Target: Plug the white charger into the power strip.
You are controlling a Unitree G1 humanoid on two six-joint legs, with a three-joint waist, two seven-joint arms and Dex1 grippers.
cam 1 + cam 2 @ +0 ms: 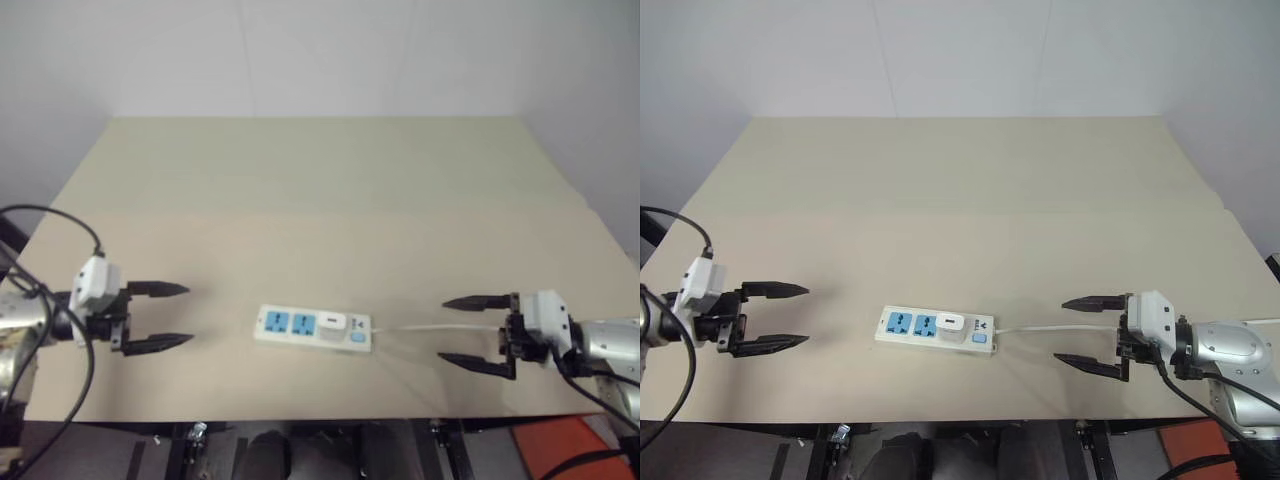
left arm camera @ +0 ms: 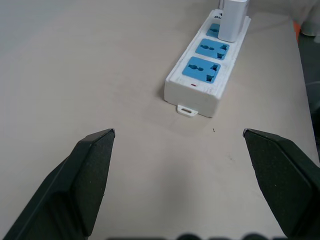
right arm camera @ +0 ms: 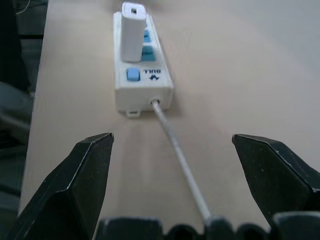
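White charger point(image 1: 332, 324) stands upright in power strip point(image 1: 312, 328), in socket nearest switch end; looks seated, plug-in judged done. Left gripper point(image 1: 157, 317) fingers wide, empty, strip well beyond fingertips. Right gripper point(image 1: 478, 332) fingers wide, empty, cord point(image 3: 177, 156) running between fingers, strip ahead of tips. Step in hand: retreat. Do well: keep fingers spread, lift clear of cord, don't drag strip.
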